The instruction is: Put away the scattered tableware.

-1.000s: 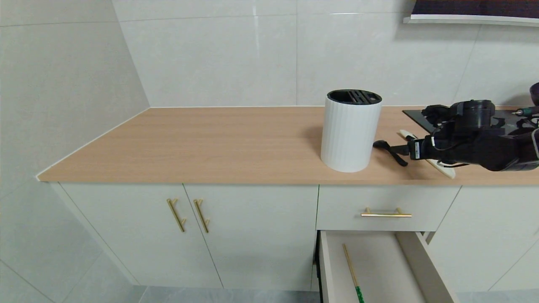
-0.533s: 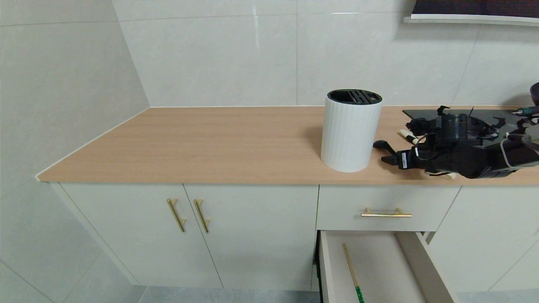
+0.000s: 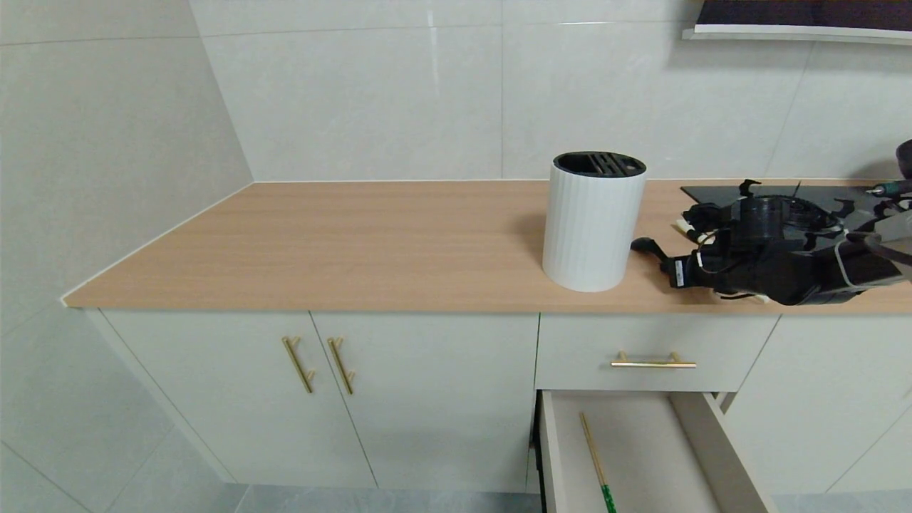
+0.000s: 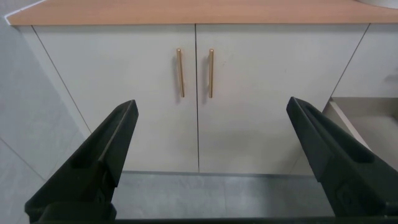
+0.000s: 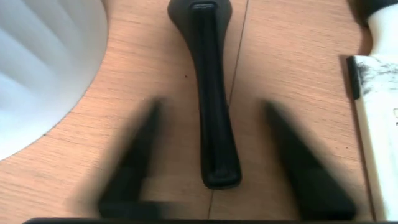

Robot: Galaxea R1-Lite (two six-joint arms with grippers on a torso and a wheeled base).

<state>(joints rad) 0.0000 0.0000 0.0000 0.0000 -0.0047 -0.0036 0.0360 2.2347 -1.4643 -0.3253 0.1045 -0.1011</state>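
The counter [image 3: 356,242] and the holder [image 3: 591,221] are unchanged. Over the last second the right gripper [image 3: 675,271] has been lowered from above the counter to its surface, just right of the holder. Its jaws are closing astride the black utensil [image 5: 211,93], which lies flat beside the holder. A grasp is judged imminent, with nothing yet lifted. The left gripper [image 4: 211,162] is held wide open before the cabinet doors [image 4: 199,124].

Left gripper spread, right gripper closing, nothing held.
Black right arm [image 3: 819,269] lies low and level; black two-finger right gripper [image 5: 210,112] has its fingers closing. Black two-finger left gripper [image 4: 211,121] has its fingers wide apart.
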